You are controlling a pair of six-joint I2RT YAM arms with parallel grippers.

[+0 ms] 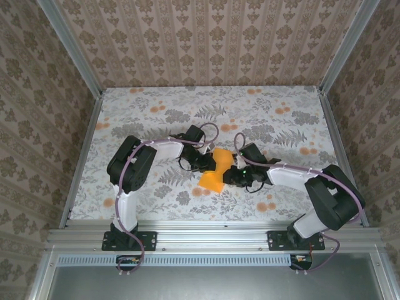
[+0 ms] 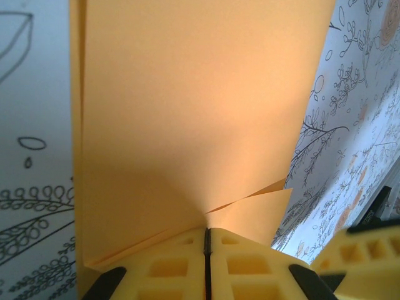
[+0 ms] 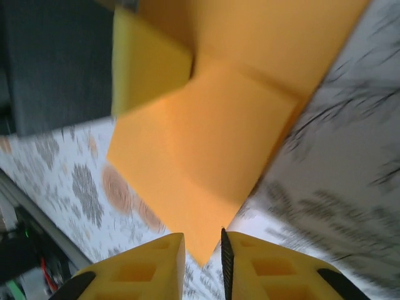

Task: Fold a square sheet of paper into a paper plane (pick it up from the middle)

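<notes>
Desk (image 1: 156, 112) centre: creased paper (image 1: 214, 176) sits between both hands. Left hand (image 2: 206, 232) is pressed together, pinching the paper's edge. Right hand (image 3: 203, 242) is slightly spread, corner loose in the gap. Best: left pinch firm, right closes squarely, no tugging.

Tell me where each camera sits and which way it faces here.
Top external: above and behind the arm bases, looking down at the table; both arms show, left claw and right claw at the orange paper.
Left wrist: on the left arm, looking along its shut fingers at the pinched paper.
Right wrist: on the right arm, looking past its slightly parted fingers at the paper.
Shared: all three show the paper.
</notes>
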